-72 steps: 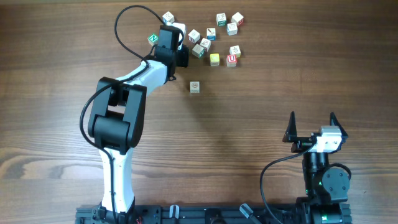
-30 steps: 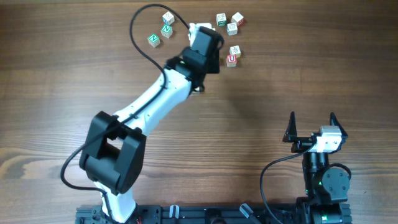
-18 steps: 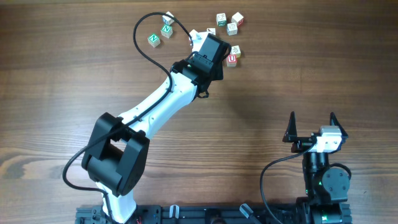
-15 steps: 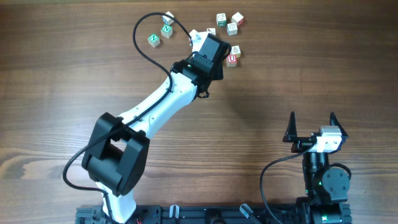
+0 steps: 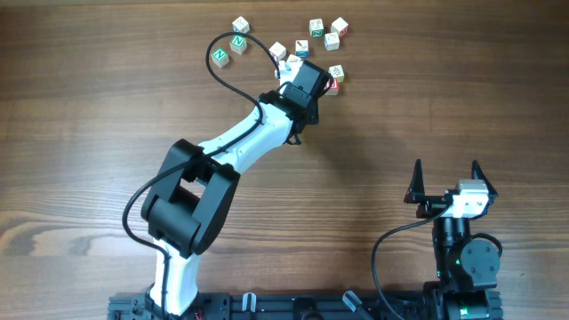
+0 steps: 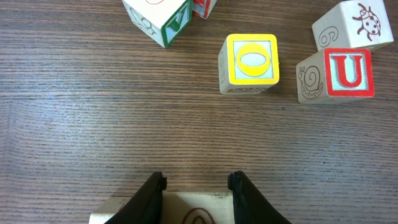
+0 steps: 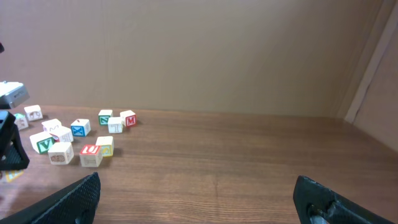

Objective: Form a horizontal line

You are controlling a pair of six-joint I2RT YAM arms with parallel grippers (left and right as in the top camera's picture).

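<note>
My left gripper (image 5: 302, 87) is shut on a pale wooden cube with a brown drawing (image 6: 199, 210), low over the table, as the left wrist view (image 6: 196, 180) shows. Just ahead of it stand a yellow-faced cube (image 6: 251, 61), a red U cube (image 6: 339, 73) and a ladybug cube (image 6: 354, 23), the first two side by side with a small gap. No row of three touching cubes shows in any view. My right gripper (image 5: 444, 182) is open and empty at the near right, also seen in the right wrist view (image 7: 199, 199).
A green V cube (image 6: 158, 15) stands just left of the yellow one. Loose letter cubes lie along the table's far side: green N cubes (image 5: 220, 55) at the left and a small cluster (image 5: 331, 39) at the right. The left arm's cable loops above them.
My left gripper has moved right from the cubes at the far left to just in front of the yellow and U cubes. The right arm has not moved.
</note>
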